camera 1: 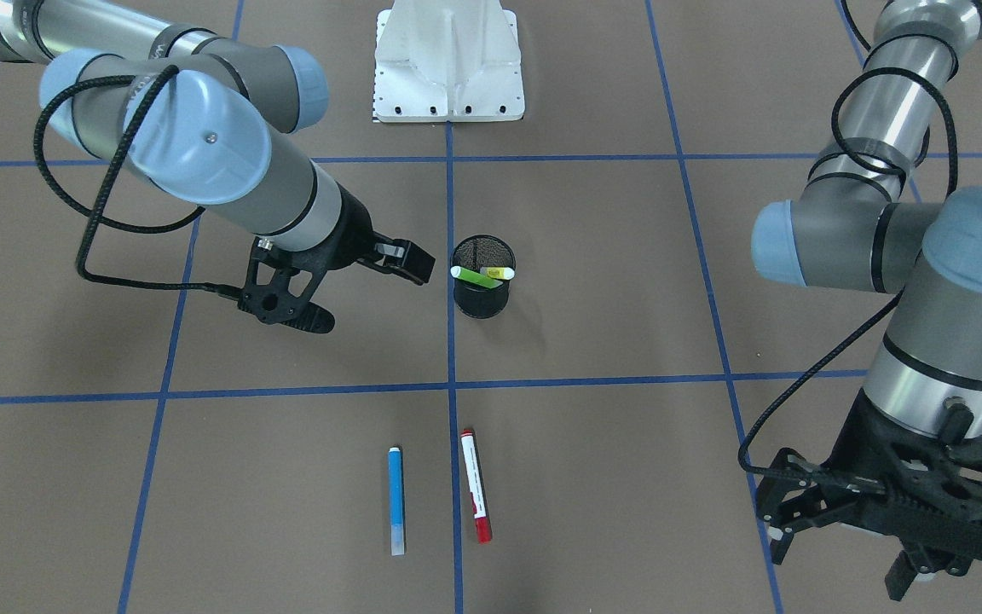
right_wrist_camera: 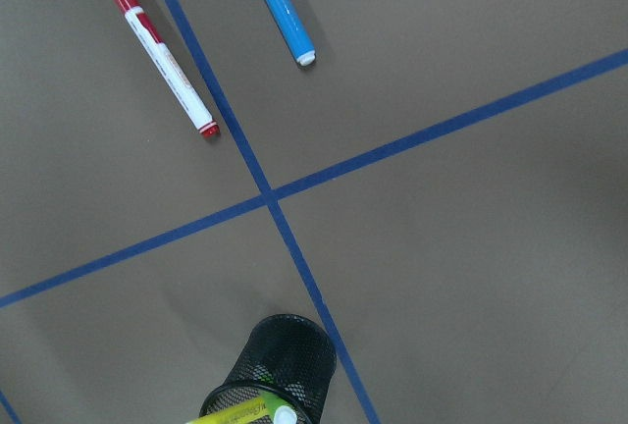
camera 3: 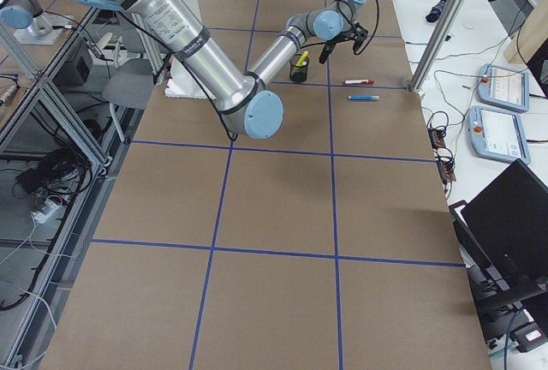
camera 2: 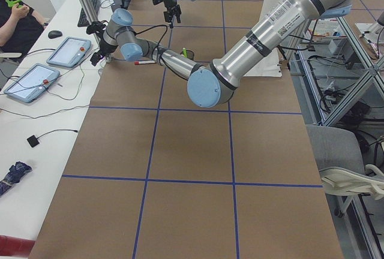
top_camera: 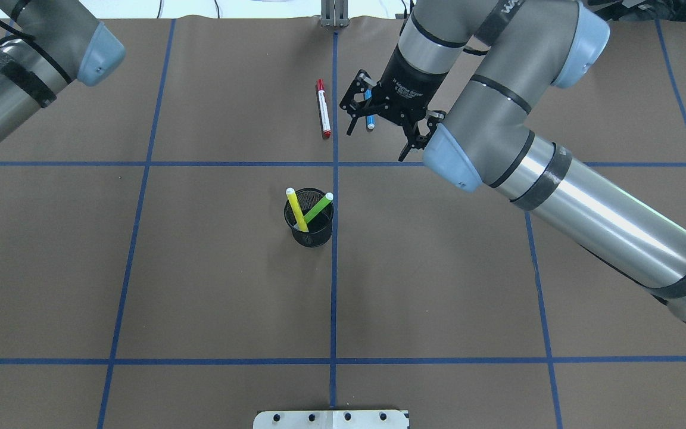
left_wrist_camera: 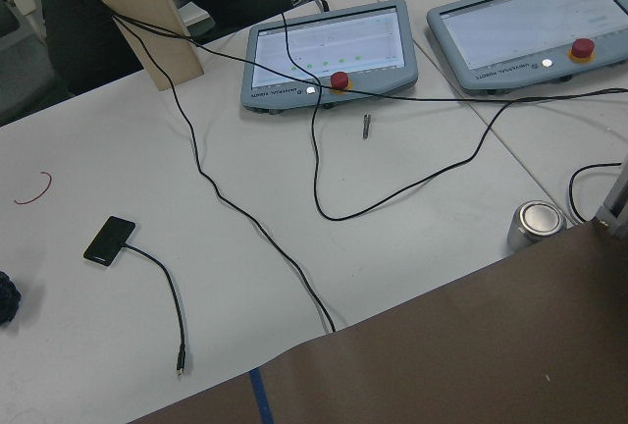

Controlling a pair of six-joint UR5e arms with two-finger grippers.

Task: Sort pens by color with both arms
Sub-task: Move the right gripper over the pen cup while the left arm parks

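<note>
A blue pen point(camera 1: 395, 501) and a white pen with red cap and end point(camera 1: 475, 484) lie side by side on the brown table, on the operators' side. A light green pen point(camera 1: 472, 275) and a yellow pen point(camera 1: 499, 273) stand tilted in the black mesh cup point(camera 1: 482, 300). My right gripper point(camera 1: 355, 286) is open and empty, raised beside the cup. Its wrist view shows the red pen point(right_wrist_camera: 162, 56), the blue pen point(right_wrist_camera: 278, 7) and the cup point(right_wrist_camera: 280, 365) below. My left gripper point(camera 1: 836, 558) hangs open and empty at the table's far edge, away from all pens.
The white pedestal base point(camera 1: 448, 68) stands at the robot's side. Blue tape lines point(camera 1: 450, 388) grid the table. Past the table's edge a white bench holds two tablets point(left_wrist_camera: 329, 46), cables, a small black device point(left_wrist_camera: 108, 239) and a metal can point(left_wrist_camera: 538, 220).
</note>
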